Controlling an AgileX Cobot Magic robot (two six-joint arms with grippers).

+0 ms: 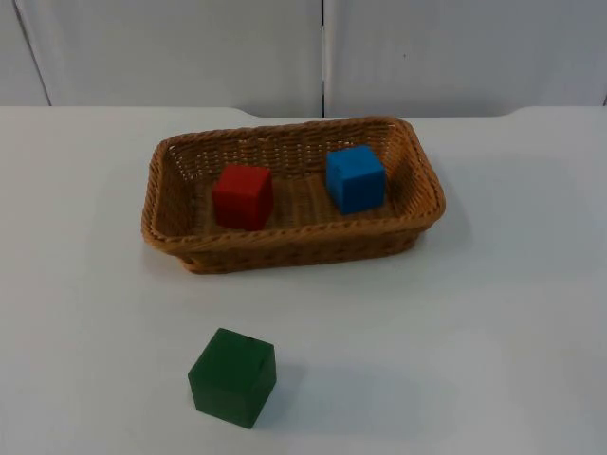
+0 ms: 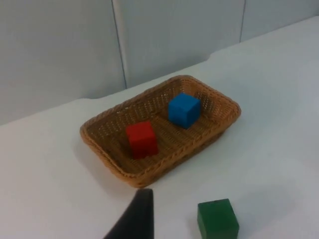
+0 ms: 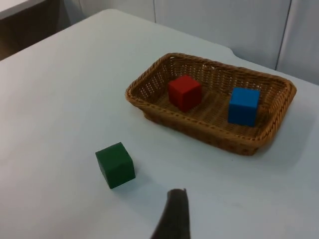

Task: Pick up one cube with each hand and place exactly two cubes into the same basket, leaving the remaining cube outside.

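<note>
Two cubes, red cube (image 1: 243, 195) and blue cube (image 1: 356, 177), sit apart inside the wicker basket (image 1: 285, 245); the green cube (image 1: 232, 376) rests outside on the bench (image 1: 493, 313). Each wrist view adds one black fingertip of the left pincer (image 2: 133, 219) and right pincer (image 3: 172, 216); their opening cannot be told.

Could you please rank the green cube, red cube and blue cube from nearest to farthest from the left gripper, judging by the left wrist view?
1. Green cube: on the bare table beside the left gripper's fingertip, outside the basket.
2. Red cube: inside the basket, at the end closer to the gripper.
3. Blue cube: inside the basket, toward its far end, apart from the red one.
</note>
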